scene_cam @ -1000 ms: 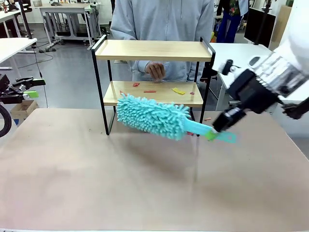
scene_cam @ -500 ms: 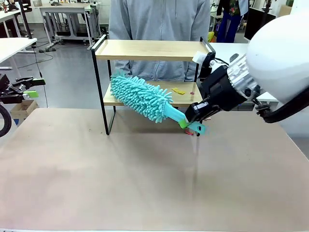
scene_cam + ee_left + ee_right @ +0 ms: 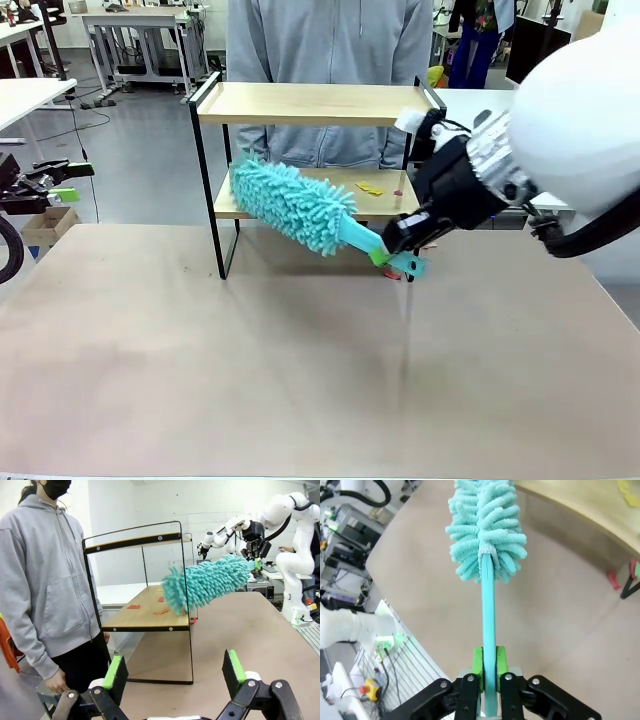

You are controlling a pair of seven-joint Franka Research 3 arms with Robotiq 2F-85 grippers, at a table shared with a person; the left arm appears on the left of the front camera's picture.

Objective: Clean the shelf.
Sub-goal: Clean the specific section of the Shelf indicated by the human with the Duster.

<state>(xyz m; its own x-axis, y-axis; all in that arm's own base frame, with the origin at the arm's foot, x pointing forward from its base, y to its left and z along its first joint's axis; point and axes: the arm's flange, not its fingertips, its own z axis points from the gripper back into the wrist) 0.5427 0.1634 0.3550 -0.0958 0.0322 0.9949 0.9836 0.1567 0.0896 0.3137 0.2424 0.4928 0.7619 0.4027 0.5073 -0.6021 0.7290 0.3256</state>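
Shelf stands at the worktop's far edge. Right jaws, clenched on the duster handle, have swung its head up to the lower board; sweeping the scraps looks next. Left jaws released.

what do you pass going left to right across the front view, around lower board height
left end effector, open → fluffy head of the teal duster → right end effector, shut on the duster's handle → white body of the right arm. The shelf spans behind the duster, so it has no clear place in the order.
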